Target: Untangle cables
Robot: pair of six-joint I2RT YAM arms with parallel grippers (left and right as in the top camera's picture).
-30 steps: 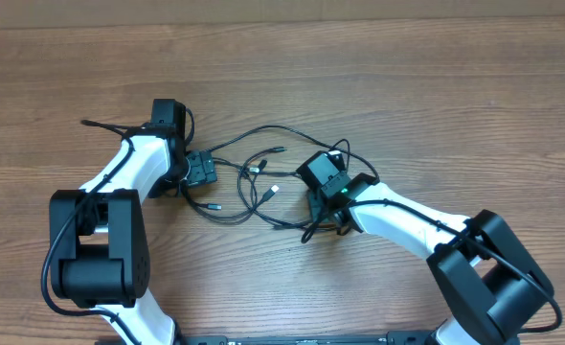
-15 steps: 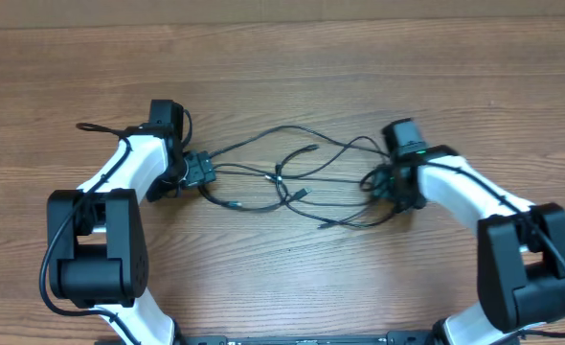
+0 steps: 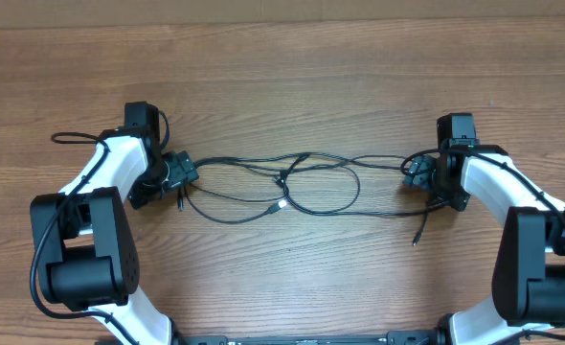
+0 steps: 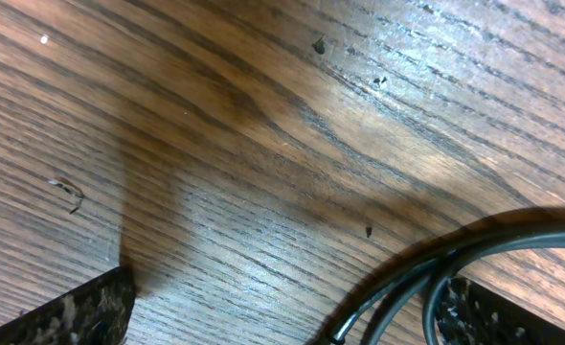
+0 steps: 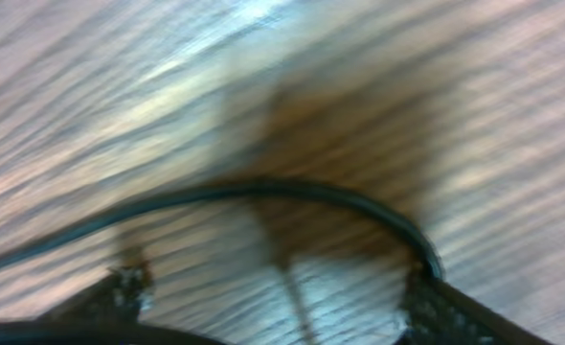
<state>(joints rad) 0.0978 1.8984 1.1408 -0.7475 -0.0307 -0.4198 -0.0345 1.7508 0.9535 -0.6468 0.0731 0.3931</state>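
The thin black cables [image 3: 311, 161] lie stretched across the brown wooden table [image 3: 282, 77], crossing near their middle. My left pincer [image 3: 188, 172] sits at their left end and my right pincer [image 3: 411, 172] at their right end. Both stand wide, with cords running between my fingers.

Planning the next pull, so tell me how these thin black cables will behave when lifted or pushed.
Likely floppy: the cables lie in loose loops on the table. Probably light, being so thin. A push would likely drag neighbours where they cross.
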